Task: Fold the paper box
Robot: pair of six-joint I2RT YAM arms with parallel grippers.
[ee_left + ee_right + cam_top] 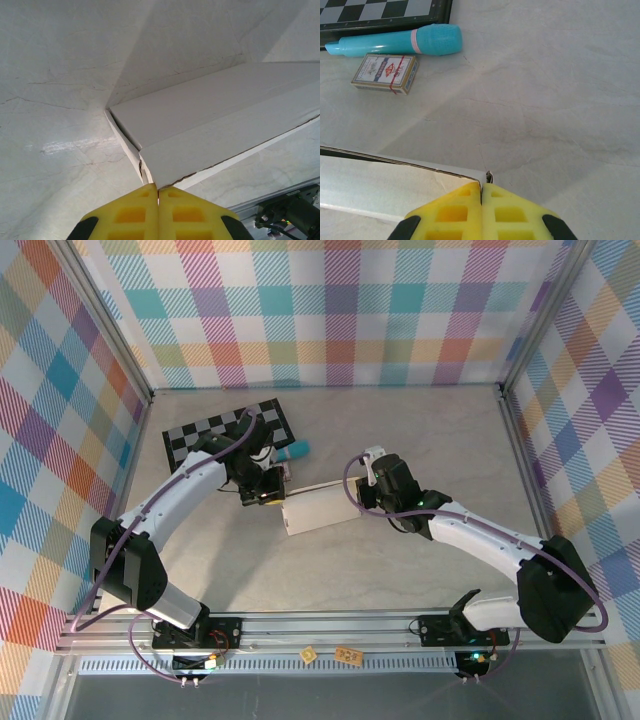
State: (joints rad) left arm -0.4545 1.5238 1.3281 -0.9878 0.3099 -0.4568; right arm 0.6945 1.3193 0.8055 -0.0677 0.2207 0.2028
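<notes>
Touching paper box (318, 508) end corners; left fingers (131, 215), right fingers (511, 215) both pressed together; open table (560, 100) beyond

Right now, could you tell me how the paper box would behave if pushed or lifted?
The paper box looks like thin card, with flaps gaping at its corner, so it would probably flex or buckle if lifted by one end. It seems hollow and light, so a push likely slides it across the smooth table. Its flat faces make rolling unlikely.
</notes>
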